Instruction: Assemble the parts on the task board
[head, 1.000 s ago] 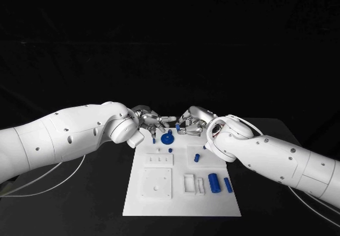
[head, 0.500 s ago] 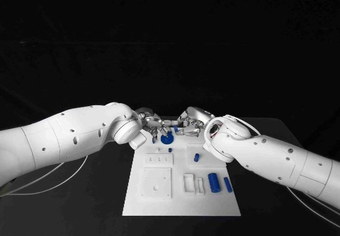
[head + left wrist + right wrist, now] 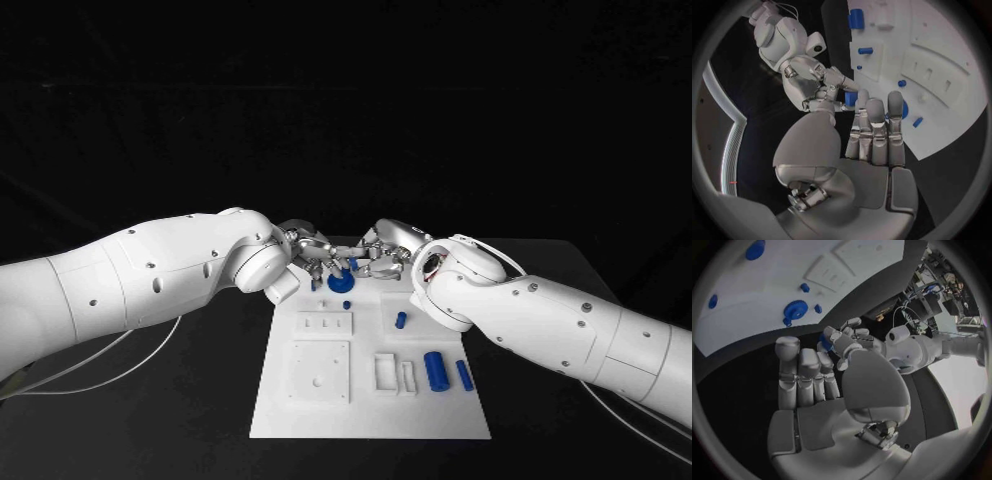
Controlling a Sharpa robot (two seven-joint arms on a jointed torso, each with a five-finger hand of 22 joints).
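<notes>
Finding: the small blue part (image 3: pixel 355 263) sits above the far end of the task board (image 3: pixel 368 420), off its surface, between the two hands.

- **Right hand:** In the head view, the part lies at about 9 o'clock from the right robot hand (image 3: pixel 384 254). The left wrist view shows that hand's fingers (image 3: pixel 833 93) curled round the part, so I judge it is grasping it.
- **Left hand:** The left robot hand (image 3: pixel 307 257) has the part at about 3 o'clock. Its fingers (image 3: pixel 877 131) are bent and close together, with the tips just beside the part. You cannot tell from these views whether it has any hold.
- **Nearness:** Both hands are about equally near, and the right one has the hold.
- **Long axis:** The part's long axis is too small to read.
- **Gear:** The blue gear (image 3: pixel 340 283) lies on the board at about 6 o'clock from the part, just beside it.

Judgement: your coming move depends on that short drop toward 6 o'clock, or on a pass across toward 9 o'clock. Watch for crowding, since the fingertips of both hands nearly touch.
</notes>
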